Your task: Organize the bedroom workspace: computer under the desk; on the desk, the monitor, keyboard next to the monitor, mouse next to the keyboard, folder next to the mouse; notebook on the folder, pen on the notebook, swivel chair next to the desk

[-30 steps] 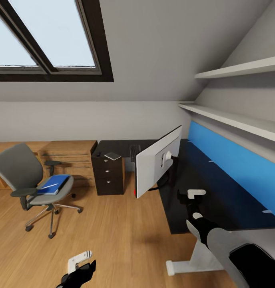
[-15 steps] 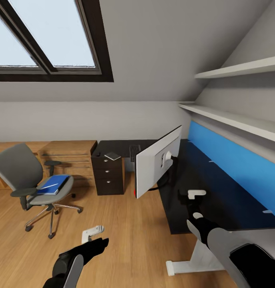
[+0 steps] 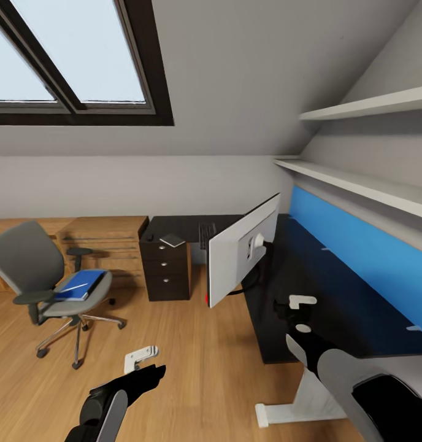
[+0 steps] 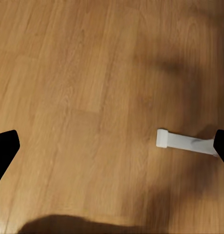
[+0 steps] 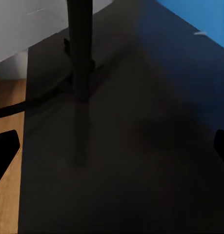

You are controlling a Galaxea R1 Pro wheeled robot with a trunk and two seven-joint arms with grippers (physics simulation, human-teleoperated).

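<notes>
Nearest the camera in the head view, the left gripper (image 3: 140, 358) hangs over the wooden floor (image 3: 192, 368), away from the furniture. In the left wrist view its two dark fingertips (image 4: 5, 148) sit at opposite edges of the picture with bare floor between them, so the claw is spread apart and holds nothing; the white foot of the desk (image 4: 185, 142) lies on the floor there. The right gripper (image 3: 300, 302) is above the glossy black top of the desk (image 3: 333, 301), near its front edge. In the right wrist view its fingertips (image 5: 4, 146) are likewise wide apart and empty, with the thin black stand of the monitor (image 5: 80, 53) rising from the desktop ahead.

The monitor (image 3: 241, 248) stands on the desk near its inner front edge, its white back turned to the camera. The blue back panel (image 3: 358, 252) runs along the desk's far edge, below two wall shelves (image 3: 364, 184).

Farther off, the keyboard (image 3: 207, 233) lies on the far wing of the desk beyond the monitor, and the notebook (image 3: 172, 239) rests over the dark drawer unit (image 3: 165, 270). The pen lies across the blue folder.

The swivel chair (image 3: 42, 276) stands on the floor well apart from the desk, with the blue folder (image 3: 82, 284) flat on its seat. A low light-wood cabinet (image 3: 107, 239) lines the wall behind.
</notes>
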